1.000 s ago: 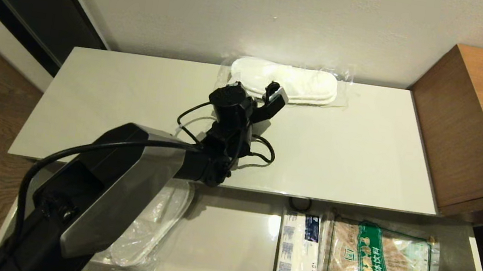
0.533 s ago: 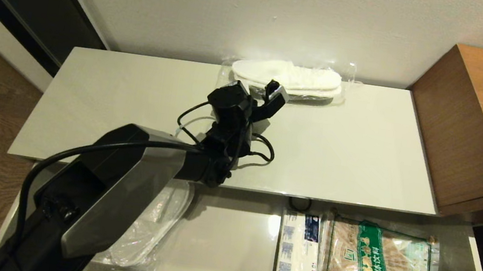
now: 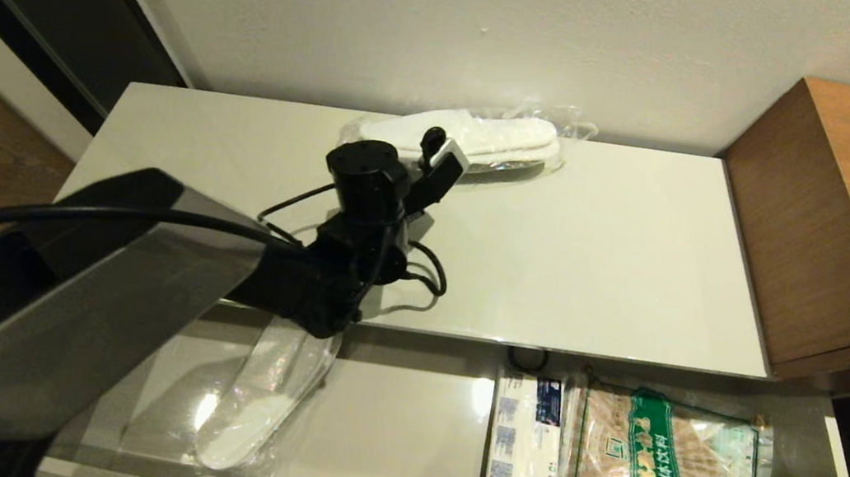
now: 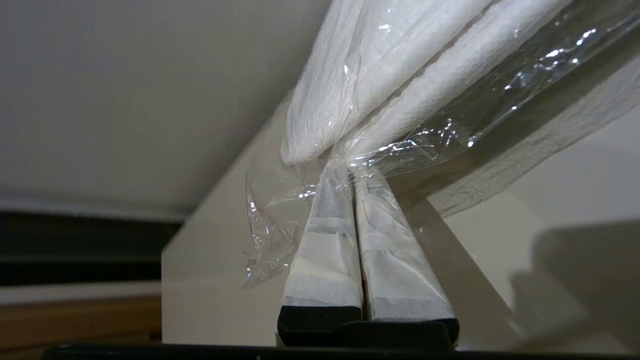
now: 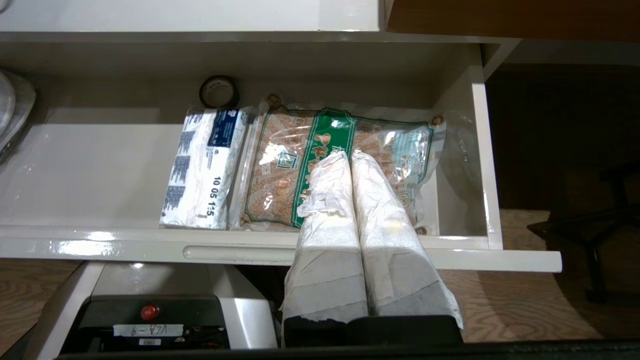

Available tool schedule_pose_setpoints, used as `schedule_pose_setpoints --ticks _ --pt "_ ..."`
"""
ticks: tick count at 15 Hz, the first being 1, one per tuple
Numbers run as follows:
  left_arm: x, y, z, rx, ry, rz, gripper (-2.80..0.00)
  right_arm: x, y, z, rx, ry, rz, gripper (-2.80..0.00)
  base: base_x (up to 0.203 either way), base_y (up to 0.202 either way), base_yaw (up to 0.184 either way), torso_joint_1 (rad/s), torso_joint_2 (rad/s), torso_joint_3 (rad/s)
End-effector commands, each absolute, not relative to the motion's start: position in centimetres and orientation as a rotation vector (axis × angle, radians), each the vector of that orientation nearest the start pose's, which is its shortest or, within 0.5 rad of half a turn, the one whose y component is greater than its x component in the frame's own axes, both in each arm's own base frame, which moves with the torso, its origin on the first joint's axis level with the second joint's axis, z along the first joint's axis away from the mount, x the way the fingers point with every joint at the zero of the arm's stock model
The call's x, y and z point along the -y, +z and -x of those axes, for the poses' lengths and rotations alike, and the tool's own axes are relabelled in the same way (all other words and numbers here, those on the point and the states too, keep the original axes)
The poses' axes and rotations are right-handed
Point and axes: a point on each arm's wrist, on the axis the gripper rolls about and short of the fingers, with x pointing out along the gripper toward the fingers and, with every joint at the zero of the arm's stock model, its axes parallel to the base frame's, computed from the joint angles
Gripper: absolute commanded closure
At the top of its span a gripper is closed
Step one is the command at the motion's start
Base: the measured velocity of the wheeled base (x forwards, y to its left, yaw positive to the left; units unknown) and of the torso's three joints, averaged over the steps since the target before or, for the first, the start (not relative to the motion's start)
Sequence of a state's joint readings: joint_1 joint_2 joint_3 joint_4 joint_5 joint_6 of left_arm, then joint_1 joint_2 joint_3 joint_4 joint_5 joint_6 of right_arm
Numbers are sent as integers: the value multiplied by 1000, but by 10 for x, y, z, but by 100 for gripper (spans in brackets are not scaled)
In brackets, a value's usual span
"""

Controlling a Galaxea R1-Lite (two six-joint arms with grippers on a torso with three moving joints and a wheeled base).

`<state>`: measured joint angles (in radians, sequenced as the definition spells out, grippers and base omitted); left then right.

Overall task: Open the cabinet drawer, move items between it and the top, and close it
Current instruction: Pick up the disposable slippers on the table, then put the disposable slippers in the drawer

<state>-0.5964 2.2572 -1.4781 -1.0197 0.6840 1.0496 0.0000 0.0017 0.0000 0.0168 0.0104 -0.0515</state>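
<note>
Left claw [image 4: 345, 167] closed, pinching the clear bag edge of one slipper pair [image 3: 481, 137] at the back of the cabinet top [image 3: 598, 246], near the wall. Grip is on the plastic film beside the slipper ends, not the slippers: thin edge is the easiest purchase for narrow fingers [image 4: 325, 235]. Bag looks raised at the gripped end, far end trailing low over the top; can't tell if it touches.

Cabinet drawer [image 3: 398, 426] is pulled open below the front edge of the top. Inside: second bagged slipper pair [image 3: 261, 398] on the left side, tissue pack [image 3: 525, 444] and green-banded sachet bag [image 3: 663, 467] side by side on the right. Bare drawer floor between them, likely the drop spot.

Right claw [image 5: 350, 160] closed, empty, parked over the drawer's right end.
</note>
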Motion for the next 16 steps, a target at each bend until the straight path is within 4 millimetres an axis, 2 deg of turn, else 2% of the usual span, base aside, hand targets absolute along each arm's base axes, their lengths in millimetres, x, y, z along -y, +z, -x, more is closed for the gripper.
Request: schedule_pose_setpoints --ticks 1,3,5,10,16 --pt "215 213 -358 98 198 -870 0 0 74 23 -20 11 52 0 0 0 0 0 0 0" --pt "180 213 -336 23 218 -837 0 0 74 23 -20 11 52 0 0 0 0 0 0 0" --pt "154 216 -311 -26 230 -801 0 0 74 23 -20 11 52 0 0 0 0 0 0 0" --pt "112 206 -240 -198 173 -743 0 0 74 23 -20 11 52 0 0 0 0 0 0 0" --pt "71 200 -156 -465 1 -611 0 0 74 23 -20 11 52 0 0 0 0 0 0 0"
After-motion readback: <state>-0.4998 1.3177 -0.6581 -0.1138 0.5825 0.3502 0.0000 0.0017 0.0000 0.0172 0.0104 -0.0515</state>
